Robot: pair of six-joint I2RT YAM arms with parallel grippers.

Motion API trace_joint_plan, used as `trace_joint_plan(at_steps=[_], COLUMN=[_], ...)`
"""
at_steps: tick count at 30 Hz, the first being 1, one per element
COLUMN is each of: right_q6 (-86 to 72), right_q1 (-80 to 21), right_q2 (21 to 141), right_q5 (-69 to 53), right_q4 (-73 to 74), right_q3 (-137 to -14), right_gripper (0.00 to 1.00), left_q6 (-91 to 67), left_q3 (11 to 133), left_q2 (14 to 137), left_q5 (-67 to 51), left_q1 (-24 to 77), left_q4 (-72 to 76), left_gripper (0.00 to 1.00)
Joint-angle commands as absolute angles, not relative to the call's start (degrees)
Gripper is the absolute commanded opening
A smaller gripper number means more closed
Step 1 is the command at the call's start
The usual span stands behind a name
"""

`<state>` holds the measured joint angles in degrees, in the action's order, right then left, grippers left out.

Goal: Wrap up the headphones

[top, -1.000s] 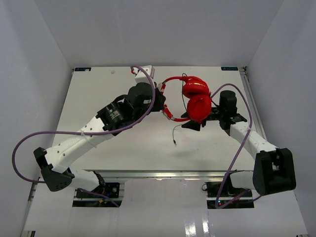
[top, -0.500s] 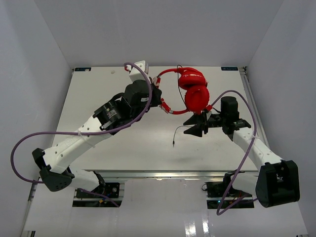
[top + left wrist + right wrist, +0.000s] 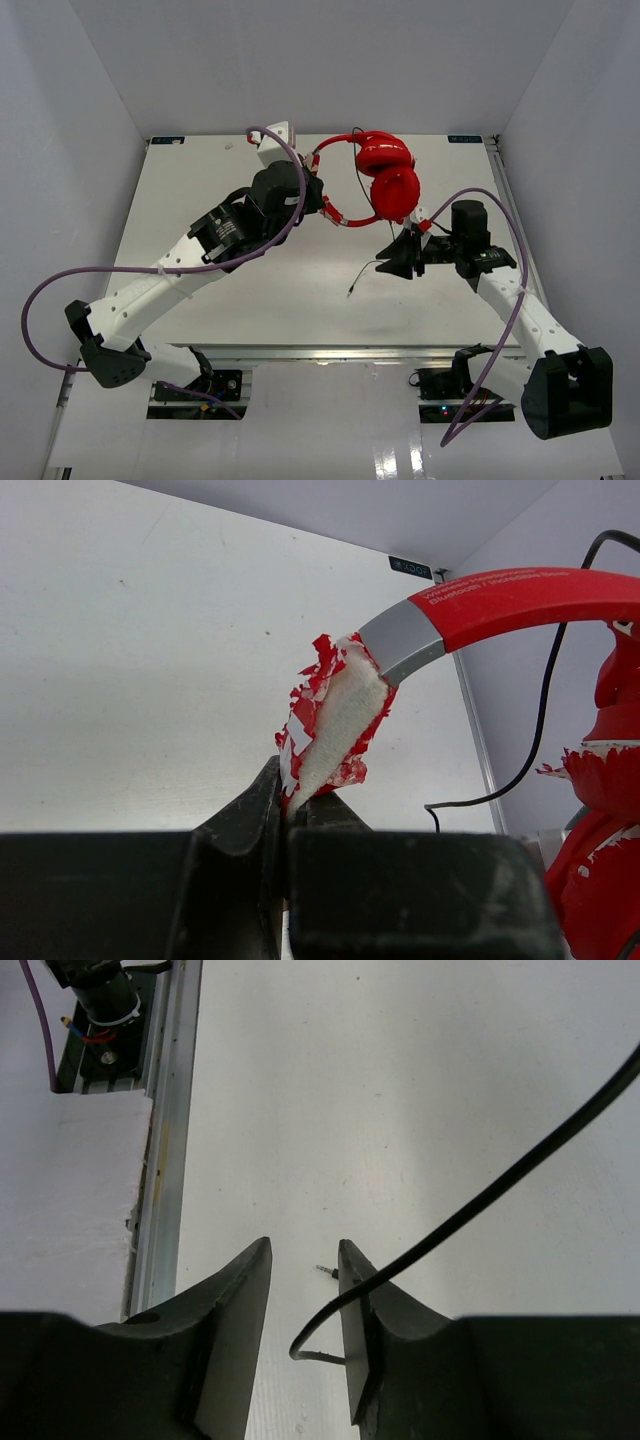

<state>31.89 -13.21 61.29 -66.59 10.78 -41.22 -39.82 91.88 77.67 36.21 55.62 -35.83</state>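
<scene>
- The headphones (image 3: 388, 178) hung in the air over the far right part of the table (image 3: 200, 200), the two ear cups (image 3: 398, 192) stacked one nearer than the other, none of it resting on the surface.
- The headband (image 3: 520, 600) curved off to the left, and its frayed padding (image 3: 335, 715), white foam under flaking red skin, ran down into the left gripper (image 3: 285, 810).
- That gripper's jaws were clamped tight on the padded end, and that was all that carried the load.
- The cable (image 3: 480, 1200) dropped loose from the cups, and its plug (image 3: 325, 1271) lay near the table, towards the near side.
- The right gripper (image 3: 305, 1260) sat just near of the cups with a gap between its jaws; a bend of cable lay in that gap, not pinched.
- Risk one: the crumbling padding is a poor hold, so a tug on the cable could probably slide or tear the headband out.
- Risk two: the thin cable could slip out of the gap as the jaws close, leaving nothing gripped.
- Risk three: slack cable could snag on a cup mid-wrap.
</scene>
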Motion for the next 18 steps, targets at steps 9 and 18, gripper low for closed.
trace_joint_plan(at_steps=[9, 18], right_q6=[39.2, 47.2], right_q1=[-13.8, -14.8], right_q2=[57.0, 54.7], right_q5=[-58.8, -50.7], right_q4=[24.1, 34.7], right_q3=[-45.0, -50.0], right_gripper=[0.08, 0.08], left_q6=[-43.8, -43.7], left_q3=[92.1, 89.5], left_q2=[78.6, 79.6], left_q5=[38.5, 39.3], left_q1=[53.6, 50.7], left_q4=[-31.5, -30.4], left_gripper=[0.0, 0.0])
